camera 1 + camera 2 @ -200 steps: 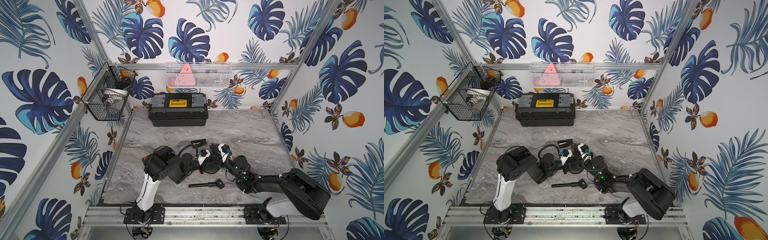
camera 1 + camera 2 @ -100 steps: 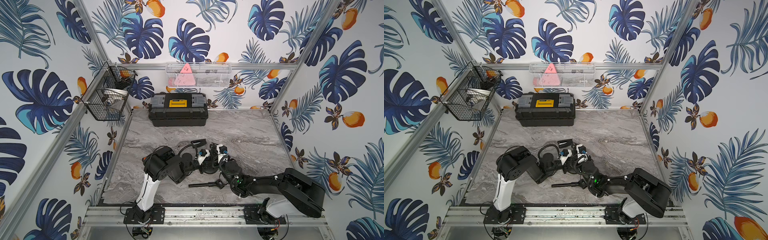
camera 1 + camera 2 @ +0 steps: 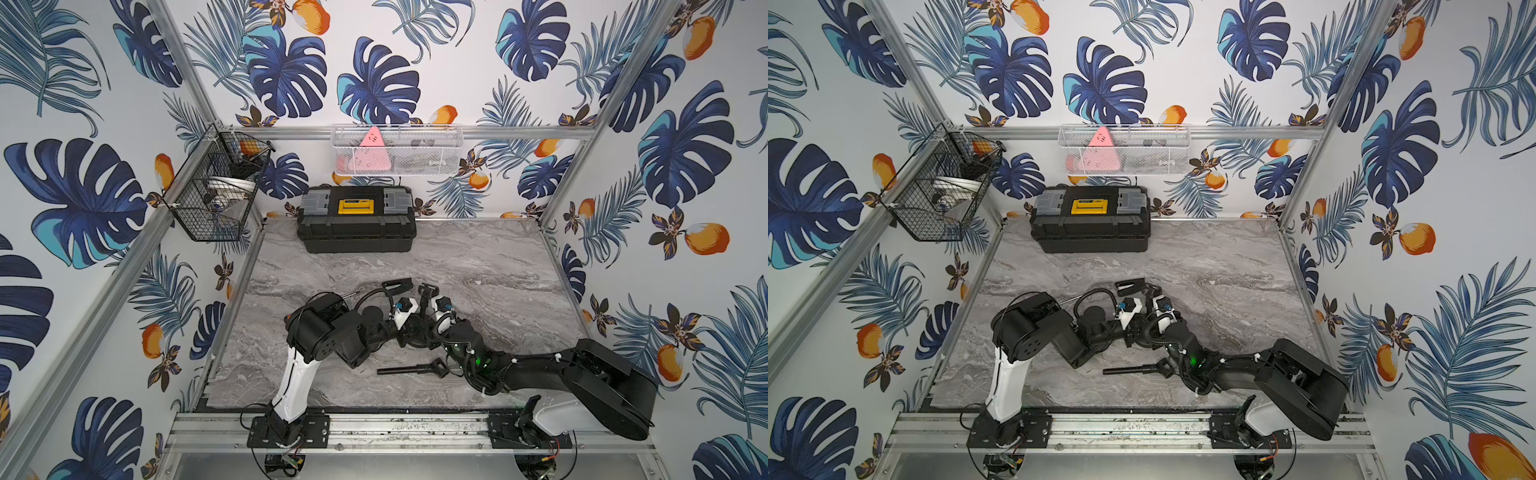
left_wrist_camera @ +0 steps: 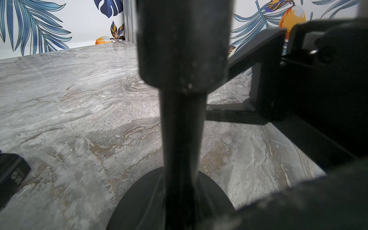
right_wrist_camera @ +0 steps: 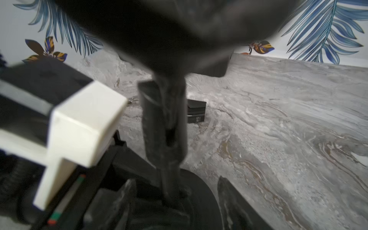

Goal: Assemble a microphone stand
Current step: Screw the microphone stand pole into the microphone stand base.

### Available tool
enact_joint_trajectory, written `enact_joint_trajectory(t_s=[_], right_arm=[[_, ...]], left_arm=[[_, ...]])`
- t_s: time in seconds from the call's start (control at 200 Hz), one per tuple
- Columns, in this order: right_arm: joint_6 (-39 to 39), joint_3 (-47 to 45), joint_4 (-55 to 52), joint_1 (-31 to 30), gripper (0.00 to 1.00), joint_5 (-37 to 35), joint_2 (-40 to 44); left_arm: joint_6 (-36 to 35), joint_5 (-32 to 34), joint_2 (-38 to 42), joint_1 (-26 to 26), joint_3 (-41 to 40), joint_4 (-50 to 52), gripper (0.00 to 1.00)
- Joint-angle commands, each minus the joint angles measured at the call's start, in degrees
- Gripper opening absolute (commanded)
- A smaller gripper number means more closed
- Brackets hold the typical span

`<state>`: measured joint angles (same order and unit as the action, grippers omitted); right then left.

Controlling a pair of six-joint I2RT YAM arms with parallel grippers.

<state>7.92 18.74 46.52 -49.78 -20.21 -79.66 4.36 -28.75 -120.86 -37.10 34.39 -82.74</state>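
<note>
Right gripper [image 5: 177, 189] has opened wide off the pole [image 4: 182, 129] while left gripper [image 3: 409, 320] clamps it, likely freeing it for the 6-o'clock rod [image 3: 409, 368].

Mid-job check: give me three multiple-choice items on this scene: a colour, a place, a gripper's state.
1. The toolbox latch is: A red; B yellow; C green.
2. The loose black rod lies: A on the toolbox; B on the table beside the right arm; C off the table's front edge.
3. The right gripper is: A open about the stand pole; B shut on the loose rod; C shut on nothing.
Key: B, the latch shows yellow in both top views; B, the rod lies flat on the marble; A, the right wrist view shows its fingers spread clear of the pole.
</note>
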Motion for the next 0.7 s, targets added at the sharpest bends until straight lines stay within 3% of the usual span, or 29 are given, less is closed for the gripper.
enact_joint_trajectory(t_s=[0.0,0.23,0.375,0.555,0.696], right_arm=[[-0.89,-0.81,-3.79,3.54,0.65,13.24,4.18],[-6.09,-1.88,-10.96,14.19,0.61,34.47,13.54],[-8.68,-0.11,-10.48,20.02,0.59,46.95,11.94],[-13.52,5.27,-11.21,21.63,0.59,54.07,6.13],[-15.03,7.55,-9.07,22.16,0.59,55.14,3.09]], left_arm=[[0.30,-0.87,-0.50,0.10,0.41,-2.31,0.08],[-0.56,-0.77,-0.83,0.07,0.50,-1.59,0.09],[-0.91,-1.17,-0.51,0.10,0.50,-1.20,0.09],[-0.76,-2.15,-1.02,0.10,0.07,-2.94,0.09],[-0.98,-2.88,-0.44,0.03,-0.29,-3.04,0.10]])
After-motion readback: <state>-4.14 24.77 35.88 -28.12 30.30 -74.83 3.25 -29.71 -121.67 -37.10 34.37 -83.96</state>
